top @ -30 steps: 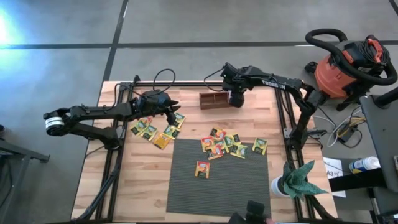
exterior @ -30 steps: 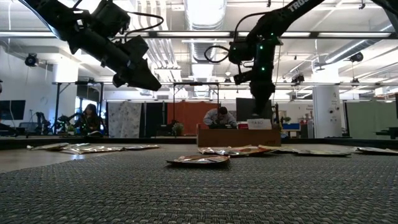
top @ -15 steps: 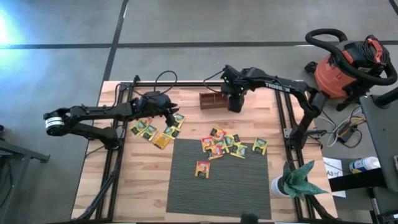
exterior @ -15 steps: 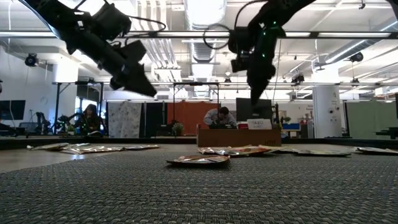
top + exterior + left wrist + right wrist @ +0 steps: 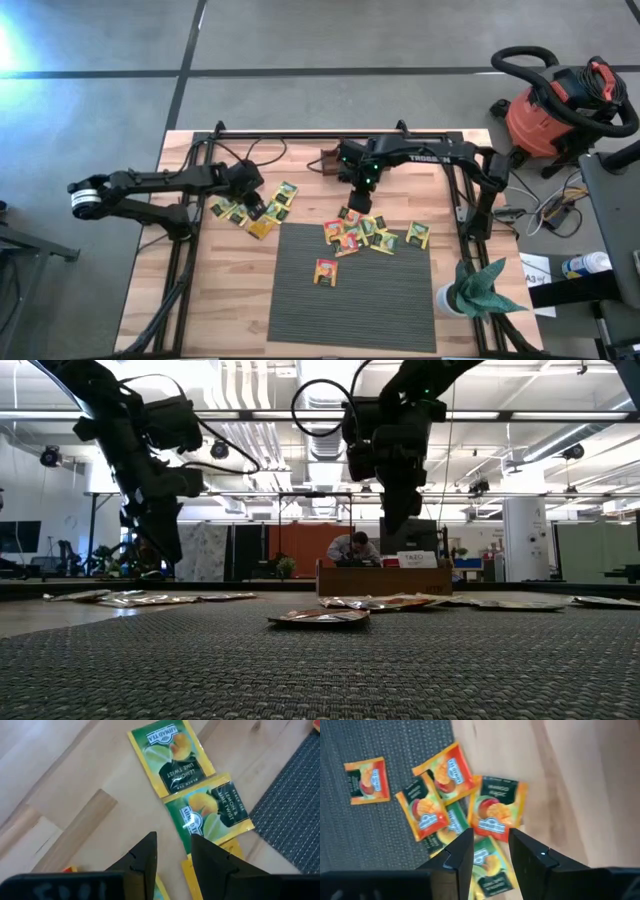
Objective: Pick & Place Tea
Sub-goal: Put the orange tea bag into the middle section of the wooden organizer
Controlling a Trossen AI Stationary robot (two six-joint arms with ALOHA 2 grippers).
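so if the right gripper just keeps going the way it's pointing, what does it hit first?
Most likely the orange mango tea sachet at the edge of the pile by the dark mat. The right gripper points down with a gap between its fingers, empty. How high it hangs above the sachet is unclear.

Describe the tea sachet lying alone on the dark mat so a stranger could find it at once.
Start at the dark ribbed mat covering the near middle of the wooden table. A cluster of sachets overlaps the mat's far edge; nearer the mat's middle lies the lone orange sachet. It touches no other sachet, unlike the overlapping ones in the cluster.
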